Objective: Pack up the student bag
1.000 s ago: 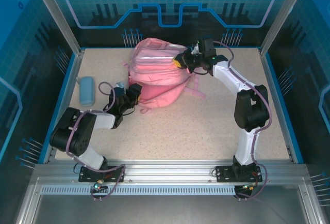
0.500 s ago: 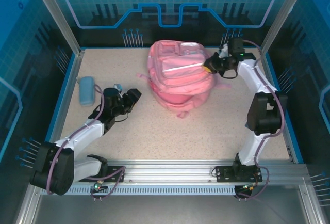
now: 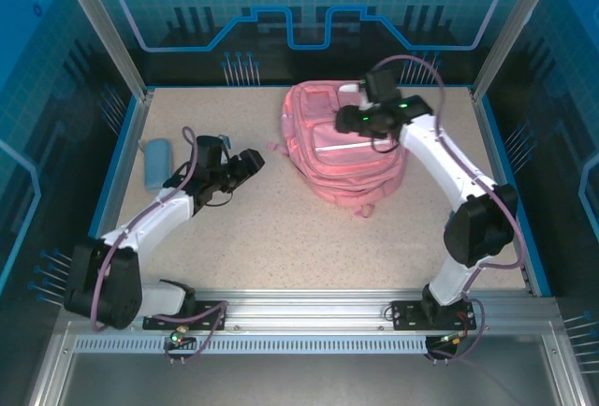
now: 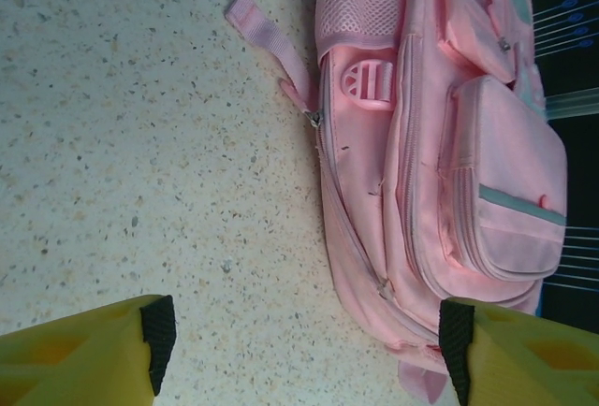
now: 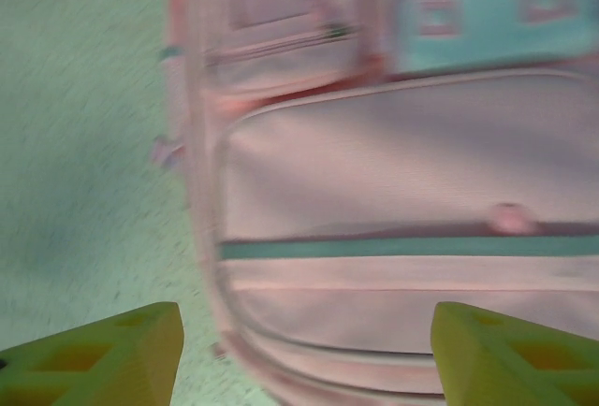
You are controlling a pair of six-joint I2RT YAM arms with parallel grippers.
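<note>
From above, the pink backpack (image 3: 342, 158) lies at about one o'clock on the speckled worktop (image 3: 309, 238). The right pincer (image 3: 351, 119) hangs over its far part. The left pincer (image 3: 251, 163) sits at ten o'clock, near a light-blue pencil case (image 3: 156, 164).

Left wrist: the left pincer (image 4: 309, 331) gapes wide and empty, with the backpack (image 4: 449, 163) at two o'clock.

Right wrist, blurred: the right pincer (image 5: 309, 331) is spread wide above the backpack's (image 5: 402, 163) front pocket.
</note>
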